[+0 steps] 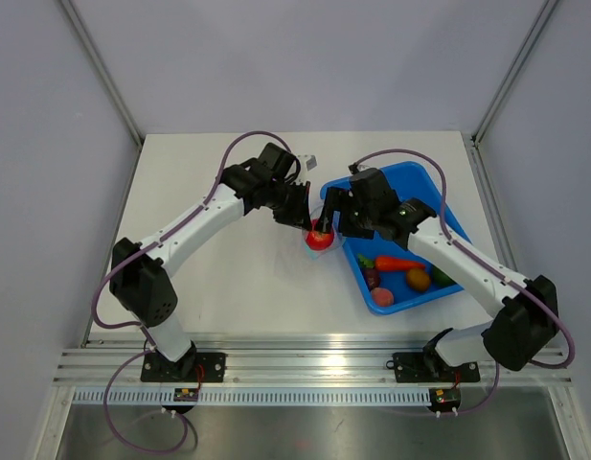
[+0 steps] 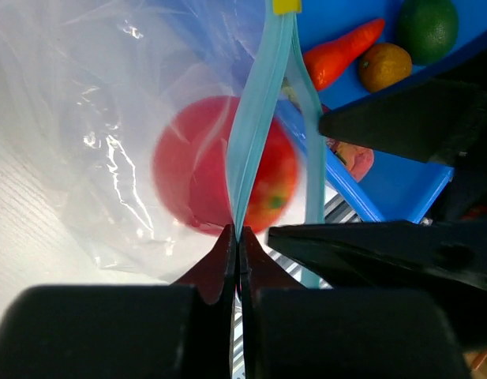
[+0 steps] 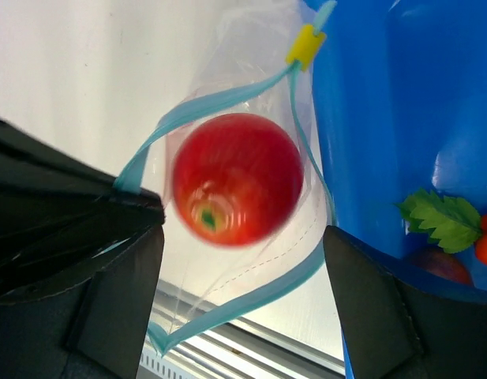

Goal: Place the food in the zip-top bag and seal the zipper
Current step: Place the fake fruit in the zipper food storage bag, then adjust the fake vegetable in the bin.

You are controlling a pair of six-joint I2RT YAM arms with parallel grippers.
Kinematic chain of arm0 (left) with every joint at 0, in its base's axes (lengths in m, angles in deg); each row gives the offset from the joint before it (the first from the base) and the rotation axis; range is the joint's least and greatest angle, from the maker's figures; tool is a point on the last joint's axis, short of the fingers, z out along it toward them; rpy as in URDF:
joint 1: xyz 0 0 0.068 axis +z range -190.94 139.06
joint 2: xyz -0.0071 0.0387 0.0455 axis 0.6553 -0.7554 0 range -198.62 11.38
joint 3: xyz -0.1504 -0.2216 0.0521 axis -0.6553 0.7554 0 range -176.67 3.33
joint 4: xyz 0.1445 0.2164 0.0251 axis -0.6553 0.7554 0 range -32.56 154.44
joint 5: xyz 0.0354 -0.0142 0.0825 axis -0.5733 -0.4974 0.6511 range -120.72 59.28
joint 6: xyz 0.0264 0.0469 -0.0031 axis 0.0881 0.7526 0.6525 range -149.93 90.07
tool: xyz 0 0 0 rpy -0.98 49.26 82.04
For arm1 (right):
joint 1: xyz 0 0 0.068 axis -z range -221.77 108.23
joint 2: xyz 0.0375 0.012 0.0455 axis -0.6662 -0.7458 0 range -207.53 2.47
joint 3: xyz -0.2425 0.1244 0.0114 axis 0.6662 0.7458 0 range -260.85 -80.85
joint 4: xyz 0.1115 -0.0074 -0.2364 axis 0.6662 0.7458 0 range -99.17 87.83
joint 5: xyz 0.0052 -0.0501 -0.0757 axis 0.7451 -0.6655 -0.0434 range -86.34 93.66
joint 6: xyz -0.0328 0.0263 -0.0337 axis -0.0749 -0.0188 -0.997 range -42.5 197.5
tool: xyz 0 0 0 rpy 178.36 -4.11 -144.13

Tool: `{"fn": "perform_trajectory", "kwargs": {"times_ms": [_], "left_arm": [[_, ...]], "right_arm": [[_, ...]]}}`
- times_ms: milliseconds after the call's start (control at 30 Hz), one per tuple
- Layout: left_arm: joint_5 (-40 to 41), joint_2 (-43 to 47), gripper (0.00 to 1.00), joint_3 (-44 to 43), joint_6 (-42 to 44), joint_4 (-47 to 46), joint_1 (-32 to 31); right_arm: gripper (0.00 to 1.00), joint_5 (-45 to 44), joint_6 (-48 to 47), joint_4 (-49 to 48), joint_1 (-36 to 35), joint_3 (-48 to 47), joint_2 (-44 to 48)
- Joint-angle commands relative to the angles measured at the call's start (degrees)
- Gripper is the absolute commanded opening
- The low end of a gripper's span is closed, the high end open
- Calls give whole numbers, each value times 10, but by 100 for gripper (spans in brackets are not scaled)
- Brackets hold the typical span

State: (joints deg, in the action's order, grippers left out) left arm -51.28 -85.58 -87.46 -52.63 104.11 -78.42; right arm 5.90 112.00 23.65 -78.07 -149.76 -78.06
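My left gripper (image 1: 305, 218) (image 2: 237, 235) is shut on one lip of the teal-blue zipper (image 2: 259, 103) and holds the clear zip-top bag (image 2: 93, 118) open. In the right wrist view the zipper (image 3: 188, 114) forms an open loop with a yellow slider (image 3: 306, 43). A red apple (image 1: 320, 237) (image 3: 235, 178) sits blurred inside that loop and shows through the plastic in the left wrist view (image 2: 223, 170). My right gripper (image 1: 331, 220) (image 3: 243, 245) is open and empty just above it.
The blue tray (image 1: 410, 187) (image 3: 377, 118) stands right of the bag. It holds an orange carrot (image 1: 400, 264) (image 2: 342, 54), an orange round (image 1: 418, 279), a green round (image 2: 426, 28), a pink piece (image 1: 383, 297) and a leafy red piece (image 3: 440, 217). The aluminium rail (image 1: 314, 369) runs along the near edge.
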Motion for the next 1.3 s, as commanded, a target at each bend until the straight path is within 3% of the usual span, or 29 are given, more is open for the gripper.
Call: {"fn": "perform_trajectory", "kwargs": {"times_ms": [0, 233, 333, 500, 733, 933, 1100, 1233, 1267], "left_arm": [[6, -6, 0, -20, 7, -11, 0], [17, 0, 0, -15, 7, -11, 0], [20, 1, 0, -19, 14, -4, 1], [27, 2, 0, -28, 27, 15, 8], [38, -9, 0, -72, 61, 55, 19], [27, -19, 0, -102, 82, 74, 30], [13, -24, 0, -104, 89, 77, 35], [7, -26, 0, -104, 89, 76, 40], [6, -26, 0, -104, 89, 77, 40]], "right_arm": [[88, -44, -12, 8, -8, -37, 63], [78, -218, -38, 112, 12, -30, 108], [75, -241, -60, 179, 54, -11, 90], [77, -218, -113, 231, 102, 32, 60], [84, -195, -177, 245, 107, 18, -69], [81, -123, -223, 203, 136, 19, -144], [79, -125, -241, 178, 153, 7, -214], [62, -130, -238, 150, 171, -8, -245], [51, -127, -238, 138, 174, -11, -248]]}}
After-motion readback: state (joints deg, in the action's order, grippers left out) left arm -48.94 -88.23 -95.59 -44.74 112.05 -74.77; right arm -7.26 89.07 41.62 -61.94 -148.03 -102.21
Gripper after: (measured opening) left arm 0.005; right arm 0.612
